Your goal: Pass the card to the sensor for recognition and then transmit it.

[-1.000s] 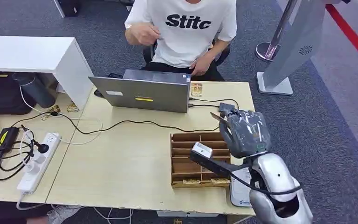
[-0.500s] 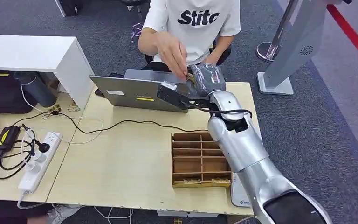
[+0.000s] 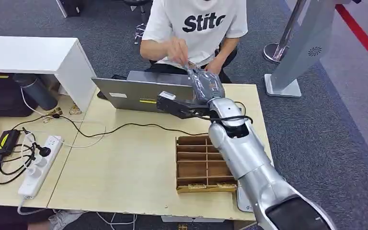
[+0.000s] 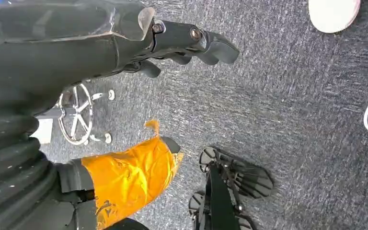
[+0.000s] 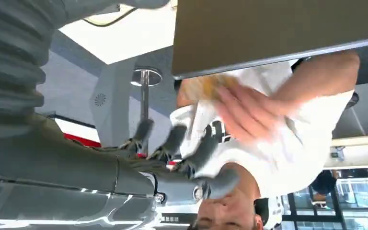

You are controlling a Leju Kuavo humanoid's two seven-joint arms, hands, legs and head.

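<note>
Desk (image 3: 124, 158); card (image 5: 206, 87) blurred by person's hand (image 5: 249, 112)

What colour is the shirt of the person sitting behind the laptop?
White, with black letters across the chest. The shirt shows best in the head view.

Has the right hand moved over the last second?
Yes. The right hand was raised by the wooden tray's back right corner, near the table's right edge; it now reaches past the laptop, at the person's hand.
</note>
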